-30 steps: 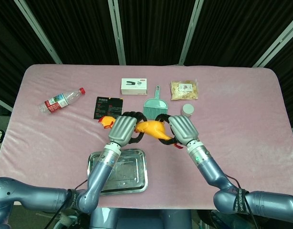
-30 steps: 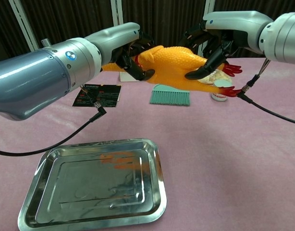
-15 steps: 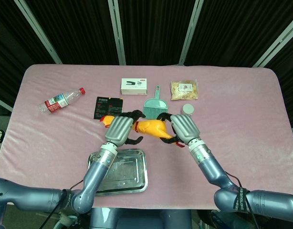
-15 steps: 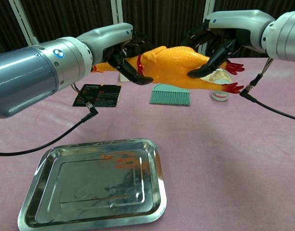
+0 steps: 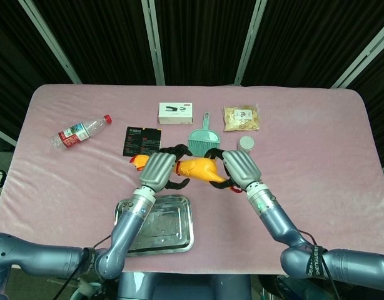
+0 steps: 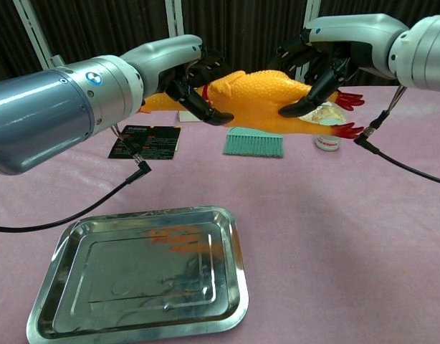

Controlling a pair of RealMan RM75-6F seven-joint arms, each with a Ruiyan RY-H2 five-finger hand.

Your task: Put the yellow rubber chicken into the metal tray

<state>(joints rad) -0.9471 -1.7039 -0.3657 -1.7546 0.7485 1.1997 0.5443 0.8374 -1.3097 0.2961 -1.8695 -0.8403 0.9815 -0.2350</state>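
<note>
Held in the air just beyond the tray (image 6: pixel 234 236), the chicken (image 6: pixel 266 100), probably light and squashy, is clasped at the neck by the left hand (image 6: pixel 195 79) and around the body by the right hand (image 6: pixel 317 72).

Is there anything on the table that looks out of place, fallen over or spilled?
Only the plastic bottle stands out: it lies on its side near the table's far left, with no spill visible. The rubber chicken is held level in the air by the left hand and right hand, not yet above the metal tray.
</note>
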